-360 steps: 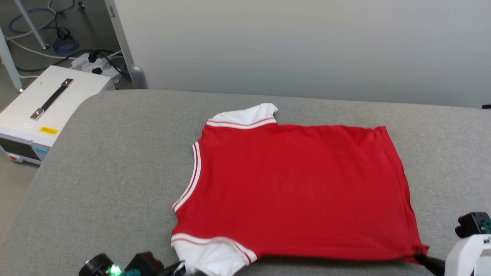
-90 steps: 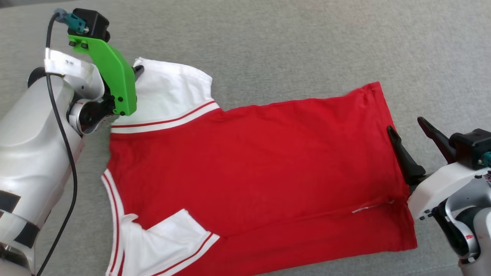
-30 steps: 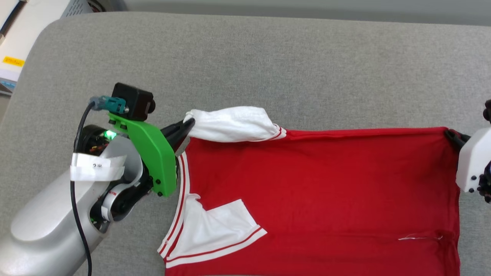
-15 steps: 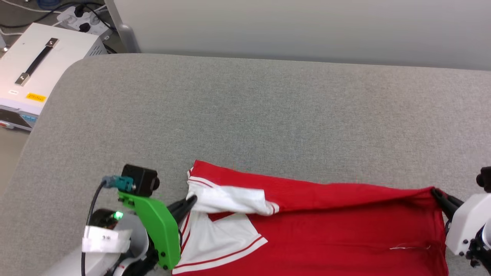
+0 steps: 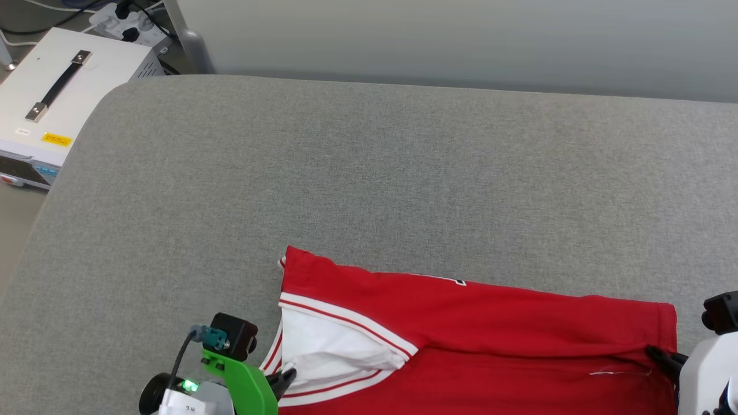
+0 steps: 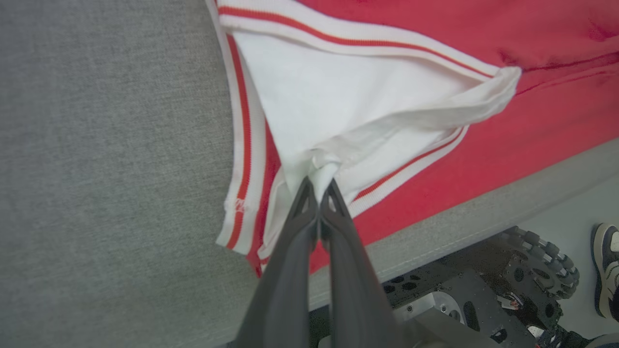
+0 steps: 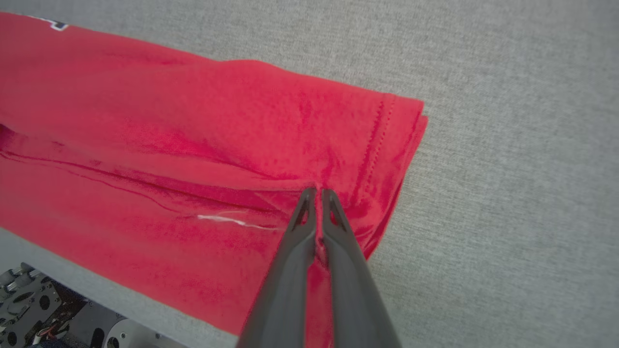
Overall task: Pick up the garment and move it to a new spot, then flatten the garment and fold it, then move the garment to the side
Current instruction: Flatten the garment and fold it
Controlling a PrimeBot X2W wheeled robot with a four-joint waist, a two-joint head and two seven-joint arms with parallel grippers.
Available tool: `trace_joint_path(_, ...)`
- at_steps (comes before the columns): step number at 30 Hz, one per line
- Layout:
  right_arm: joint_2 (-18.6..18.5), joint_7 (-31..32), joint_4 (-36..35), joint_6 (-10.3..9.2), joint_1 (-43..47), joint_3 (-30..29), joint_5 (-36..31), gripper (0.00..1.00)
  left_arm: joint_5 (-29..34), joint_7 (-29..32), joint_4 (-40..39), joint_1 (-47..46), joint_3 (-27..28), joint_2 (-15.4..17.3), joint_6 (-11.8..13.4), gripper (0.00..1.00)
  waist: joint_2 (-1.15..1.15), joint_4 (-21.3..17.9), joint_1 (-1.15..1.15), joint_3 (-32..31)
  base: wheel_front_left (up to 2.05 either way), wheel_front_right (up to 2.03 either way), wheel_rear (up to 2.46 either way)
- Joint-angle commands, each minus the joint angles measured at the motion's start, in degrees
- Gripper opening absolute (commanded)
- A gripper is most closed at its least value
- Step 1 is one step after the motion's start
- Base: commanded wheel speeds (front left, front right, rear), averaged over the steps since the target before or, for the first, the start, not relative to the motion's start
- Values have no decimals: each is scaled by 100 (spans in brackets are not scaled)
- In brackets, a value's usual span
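The garment point(image 5: 478, 323), a red shirt with white striped-trim sleeves, lies folded lengthwise at the near edge of the grey padded table point(image 5: 357, 173). My left gripper point(image 5: 286, 377) sits at its left end, shut on a bunched corner of the white sleeve point(image 6: 338, 106). In the left wrist view the left gripper point(image 6: 318, 186) pinches that white cloth between closed fingers. My right gripper point(image 5: 654, 351) is at the right end, shut on the red hem; the right wrist view shows the right gripper point(image 7: 316, 193) clamped on a fold of the garment point(image 7: 193, 145).
A white box with a black handle point(image 5: 52, 86) stands on the floor past the table's far left corner, near a power strip point(image 5: 130, 20). A pale wall point(image 5: 461, 40) runs behind the table. The robot's wheeled base point(image 6: 483, 295) and a shoe point(image 6: 607, 270) show below the table's near edge.
Both grippers have pulled the far edge of the garment toward the near edge, laying the shirt over itself into a narrower band. The head camera has also tilted down slightly.
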Motion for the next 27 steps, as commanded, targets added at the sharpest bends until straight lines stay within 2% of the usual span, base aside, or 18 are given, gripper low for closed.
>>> trace_joint_path(1, -59, 55, -23, -3, 65, 46, 41, 0, 95, 8, 140, -103, -46, -64, -56, 0, 0, 0, 0, 31, 0, 0, 0)
trace_joint_path(8, -264, 248, 59, -3, 42, 238, 40, 0, 269, -7, 789, -321, -203, -284, -285, 0, 0, -31, 0, 115, 0, 0, 0)
trace_joint_path(9, -251, 229, 110, -3, 29, 227, 12, 24, 307, -26, 855, -351, -227, -312, -319, 0, 0, -35, 0, 117, 0, 0, 0)
trace_joint_path(10, -224, 212, 152, -3, 21, 217, -2, 100, 348, -50, 905, -375, -245, -333, -334, 50, 0, -35, 0, 116, 0, 0, 0)
trace_joint_path(11, -178, 215, 193, -3, 19, 227, 10, 100, 380, -76, 962, -393, -263, -365, -351, 100, 0, -35, 0, 109, 0, 0, 0)
trace_joint_path(16, -114, 238, 206, -3, 58, 328, 101, 100, 407, -117, 1142, -378, -324, -458, -383, 100, 0, -53, 0, -17, 0, 0, 0)
trace_joint_path(20, -144, 281, 151, -3, 144, 249, 211, 100, 416, -295, 1129, -346, -241, -449, -309, 100, 0, -65, 0, -197, 0, 0, 0)
trace_joint_path(24, -40, 439, -2, -3, 251, -30, 338, 100, 451, -666, 989, -317, -42, -431, -141, 100, 0, -86, 0, -371, 0, 0, 0)
trace_joint_path(27, 186, 649, -143, -3, 323, -357, 362, 100, 603, -1235, 803, -348, 204, -447, 37, 100, 0, -100, 0, -444, 0, 0, 0)
